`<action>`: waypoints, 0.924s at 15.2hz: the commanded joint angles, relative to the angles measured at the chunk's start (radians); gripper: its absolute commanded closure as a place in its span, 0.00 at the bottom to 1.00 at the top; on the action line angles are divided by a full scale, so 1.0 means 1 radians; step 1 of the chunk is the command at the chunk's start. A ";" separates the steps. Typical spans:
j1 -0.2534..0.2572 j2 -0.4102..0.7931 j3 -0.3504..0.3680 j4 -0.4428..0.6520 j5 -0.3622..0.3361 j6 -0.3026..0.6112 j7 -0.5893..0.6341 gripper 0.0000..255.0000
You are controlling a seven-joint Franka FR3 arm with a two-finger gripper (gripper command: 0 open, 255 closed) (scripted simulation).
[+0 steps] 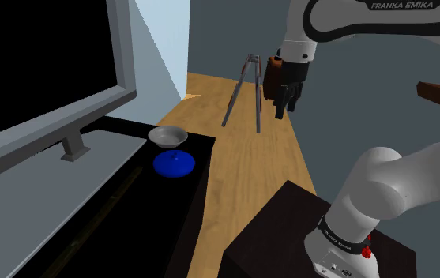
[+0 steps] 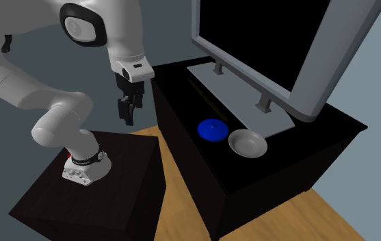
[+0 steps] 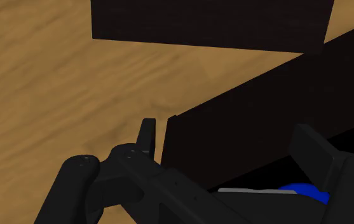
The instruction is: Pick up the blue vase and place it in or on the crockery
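The black gripper (image 1: 286, 105) hangs parted and empty, pointing down over the wooden floor (image 1: 242, 170) from a high, bent arm (image 1: 352, 20), well apart from the black cabinet (image 1: 155, 217). The blue vase (image 1: 174, 164), low and flat, sits on the cabinet top just on the near side of the grey bowl (image 1: 167, 137), to the shoulder view's left of the gripper. It looks hard, smooth and probably breakable, so a gentle pinch from above across its rim or raised middle seems the safest hold.
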 commanded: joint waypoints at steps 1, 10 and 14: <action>0.000 0.000 0.000 0.000 0.000 0.000 0.000 0.00; 0.040 0.228 0.108 0.010 0.104 0.253 0.179 0.00; 0.052 0.354 0.152 0.052 0.130 0.357 0.253 0.00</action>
